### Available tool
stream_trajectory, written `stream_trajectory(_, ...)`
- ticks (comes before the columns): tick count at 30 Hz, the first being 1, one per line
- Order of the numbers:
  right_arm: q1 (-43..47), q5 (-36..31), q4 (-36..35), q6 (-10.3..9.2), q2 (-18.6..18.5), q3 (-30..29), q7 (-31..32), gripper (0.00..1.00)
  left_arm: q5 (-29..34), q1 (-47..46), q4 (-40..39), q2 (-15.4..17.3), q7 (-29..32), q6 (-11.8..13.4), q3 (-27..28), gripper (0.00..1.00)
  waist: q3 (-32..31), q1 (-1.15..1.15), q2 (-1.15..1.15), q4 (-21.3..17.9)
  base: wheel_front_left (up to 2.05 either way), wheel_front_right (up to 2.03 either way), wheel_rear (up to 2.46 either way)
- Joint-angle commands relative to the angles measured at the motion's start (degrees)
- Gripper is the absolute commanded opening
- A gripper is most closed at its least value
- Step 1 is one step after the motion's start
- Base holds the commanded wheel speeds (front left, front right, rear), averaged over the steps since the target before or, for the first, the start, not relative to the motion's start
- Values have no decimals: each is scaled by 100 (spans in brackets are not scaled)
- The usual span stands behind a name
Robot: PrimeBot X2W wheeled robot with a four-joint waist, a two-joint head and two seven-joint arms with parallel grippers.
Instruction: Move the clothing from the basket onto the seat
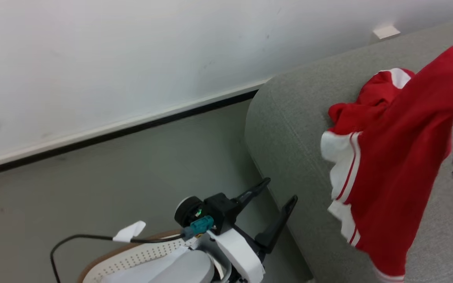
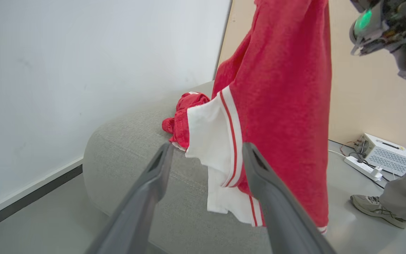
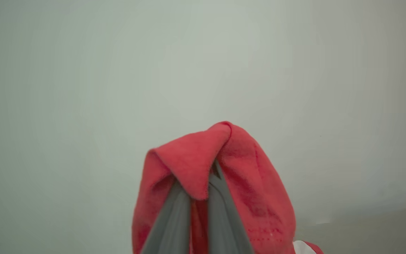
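A red garment with white striped trim point(image 1: 403, 165) hangs over the light grey seat point(image 1: 289, 125), with my right gripper point(image 3: 211, 174) shut on a fold of its red cloth point(image 3: 248, 169). In the left wrist view the same garment point(image 2: 280, 106) dangles just above the seat point(image 2: 125, 148). A second red piece of clothing point(image 1: 372, 98) lies crumpled on the seat behind it, also visible from the left wrist point(image 2: 185, 106). My left gripper point(image 1: 279, 190) stands open and empty beside the seat's corner, above the cream basket point(image 1: 132, 257). The basket's inside is hidden.
A white wall with a dark baseboard point(image 1: 112, 131) runs behind the grey floor. To the right of the seat a person's shoe point(image 2: 372, 209) stands on the floor near a white box point(image 2: 386, 153) and a power strip point(image 2: 361, 166). A black cable point(image 1: 73, 239) loops over the basket.
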Motion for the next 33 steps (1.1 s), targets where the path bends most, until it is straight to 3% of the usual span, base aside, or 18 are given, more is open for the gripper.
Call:
stream_trajectory(1,-211,91,-20,-13,-104,-118,7,0,84,-103,-26,67,29,12,3,100,330,-1,0,174,0,0,0)
stream_trajectory(6,-1064,908,110,-12,-577,-793,182,0,196,-340,-127,164,215,41,-20,100,889,-1,0,367,0,0,0)
stream_trajectory(11,-1655,935,696,-13,-1248,-1314,224,0,298,-577,-277,293,385,97,-20,100,1455,-1,0,543,0,0,0)
stream_trajectory(16,-2051,754,1762,-12,-1543,-1643,40,0,361,-757,-418,408,519,182,21,100,1921,-1,0,657,0,0,0)
stream_trajectory(26,-2953,27,3988,-13,-1416,-214,665,0,536,-1093,-669,551,740,278,27,100,2552,-1,0,813,0,0,0)
stream_trajectory(33,-3067,-471,4845,-13,-1489,1013,1356,0,518,-1101,-545,451,612,288,-35,100,2450,-1,0,1041,0,0,0)
